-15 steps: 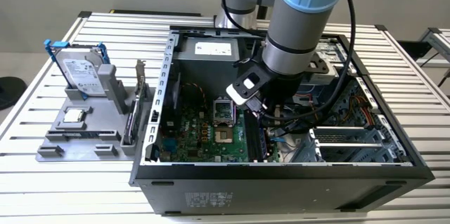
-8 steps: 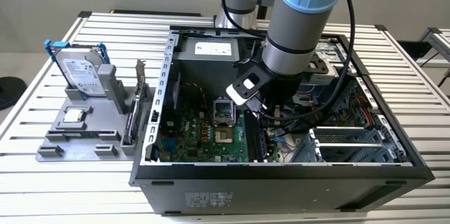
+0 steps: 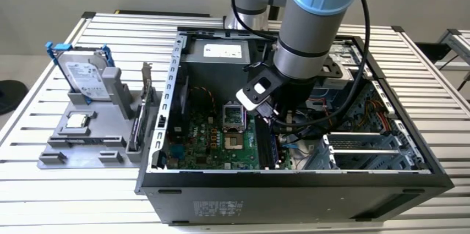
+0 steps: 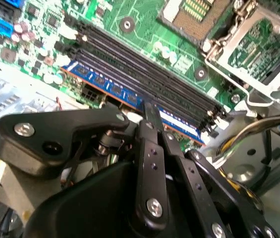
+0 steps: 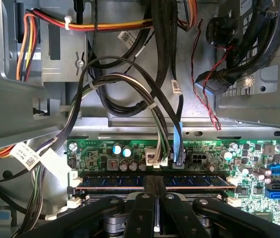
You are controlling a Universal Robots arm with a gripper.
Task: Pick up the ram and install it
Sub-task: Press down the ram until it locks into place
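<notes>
Reaching down into the open case [image 3: 220, 181], my arm has the pincer [image 4: 148, 110] right at the memory slots [image 4: 144, 77], so I judge the pick-up is done and the install is well under way. In both wrist views the fingers [image 5: 147, 191] stand nearly together on the top edge of the ram [image 4: 130, 96], clamped on the stick at about its middle. The ram lies along the outermost slot, the one nearest the board's edge and the cable bundle [image 5: 144, 99], with its blue edge and chips showing on either side of the fingers.

In the first wrist view the ram [image 5: 115, 181] runs level between the two white end latches [image 5: 75, 182], which suggests it is at least entered in the slot. Whether it is pressed fully home I cannot tell: the latches are too small to read as locked or open. The other slots beside it look bare.

In the exterior view the pincer [image 3: 273, 126] sits at about 3 o'clock from the CPU socket [image 3: 233, 114], low over the motherboard [image 3: 213, 146]. The parts holder [image 3: 88, 146] stands on the counter [image 3: 44, 190] at 9 o'clock from the case.

What seems left, by my reading, is confirming the seat and letting go.
</notes>
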